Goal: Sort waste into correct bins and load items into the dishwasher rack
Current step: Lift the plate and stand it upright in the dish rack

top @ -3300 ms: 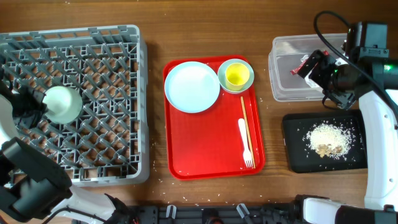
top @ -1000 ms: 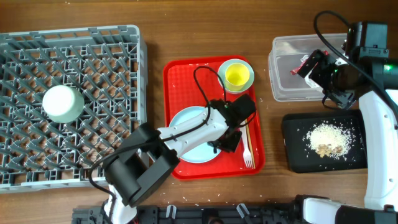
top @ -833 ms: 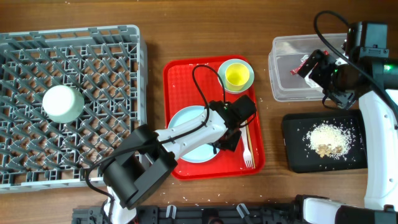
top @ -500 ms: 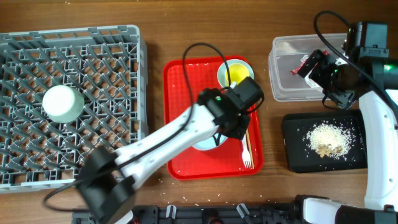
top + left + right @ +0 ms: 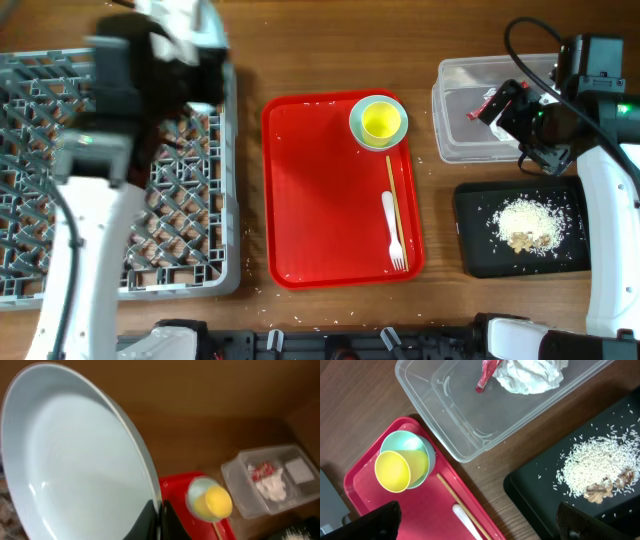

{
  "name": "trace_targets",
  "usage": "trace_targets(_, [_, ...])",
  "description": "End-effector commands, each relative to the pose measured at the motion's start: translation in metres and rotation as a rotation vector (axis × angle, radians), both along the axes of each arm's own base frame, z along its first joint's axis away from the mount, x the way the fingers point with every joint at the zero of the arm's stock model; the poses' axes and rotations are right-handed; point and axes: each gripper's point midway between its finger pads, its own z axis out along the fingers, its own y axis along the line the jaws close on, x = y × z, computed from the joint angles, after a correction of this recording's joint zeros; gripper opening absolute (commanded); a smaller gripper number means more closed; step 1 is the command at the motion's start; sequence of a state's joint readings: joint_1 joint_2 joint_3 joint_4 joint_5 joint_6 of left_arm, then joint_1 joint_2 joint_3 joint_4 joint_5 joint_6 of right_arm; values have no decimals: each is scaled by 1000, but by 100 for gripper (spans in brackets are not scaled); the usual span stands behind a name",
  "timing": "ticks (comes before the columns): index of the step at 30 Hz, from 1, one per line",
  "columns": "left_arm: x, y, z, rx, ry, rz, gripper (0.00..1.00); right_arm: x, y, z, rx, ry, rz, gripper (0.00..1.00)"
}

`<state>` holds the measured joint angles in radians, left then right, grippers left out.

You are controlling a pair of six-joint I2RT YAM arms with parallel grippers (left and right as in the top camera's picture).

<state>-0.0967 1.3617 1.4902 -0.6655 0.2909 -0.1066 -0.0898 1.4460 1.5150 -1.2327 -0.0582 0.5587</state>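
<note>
My left gripper (image 5: 159, 521) is shut on the rim of the white plate (image 5: 75, 460) and holds it tilted; overhead, the blurred left arm (image 5: 150, 70) is above the grey dishwasher rack (image 5: 180, 230), partly hiding the plate. A light blue bowl (image 5: 358, 128) with the yellow cup (image 5: 380, 122) inside, chopsticks (image 5: 391, 190) and a white fork (image 5: 394, 235) lie on the red tray (image 5: 320, 200). My right gripper (image 5: 503, 108) is open and empty above the clear tub (image 5: 460, 90), which holds the red wrapper (image 5: 487, 372) and napkin (image 5: 535, 372). Rice scraps (image 5: 528, 222) lie in the black tray (image 5: 475, 230).
The rack fills the table's left side and the red tray the middle. The tub and black tray stand one behind the other at the right. Rice grains are scattered on the wood around the trays. The right arm's cable loops above the tub.
My left gripper has lifted the white plate off the red tray and swung it left, over the rack. The right arm has not moved.
</note>
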Motion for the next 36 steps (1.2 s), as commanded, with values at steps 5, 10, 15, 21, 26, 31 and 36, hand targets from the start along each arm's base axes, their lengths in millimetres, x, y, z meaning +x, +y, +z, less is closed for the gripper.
trace_targets(5, [58, 103, -30, -215, -31, -70, 4, 0, -3, 7, -19, -22, -1, 100])
trace_targets(10, [91, 183, -90, -468, 70, 82, 4, 0, -3, 7, -20, -22, -1, 100])
trace_targets(15, [78, 231, -98, -591, 64, 101, 4, 0, -3, 7, -20, -22, -1, 100])
trace_targets(21, [54, 293, -104, -686, 94, 299, 5, 0, -3, 7, -20, -23, -1, 100])
trace_targets(26, [49, 300, -112, -693, 123, 344, 4, 1, -3, 7, -20, -25, -2, 100])
trace_targets(31, [51, 283, -101, -757, 134, 286, 4, 1, -3, 7, -20, -25, -1, 100])
trace_targets(36, [56, 237, -41, -696, 30, 161, 4, 1, -3, 7, -20, -26, -2, 100])
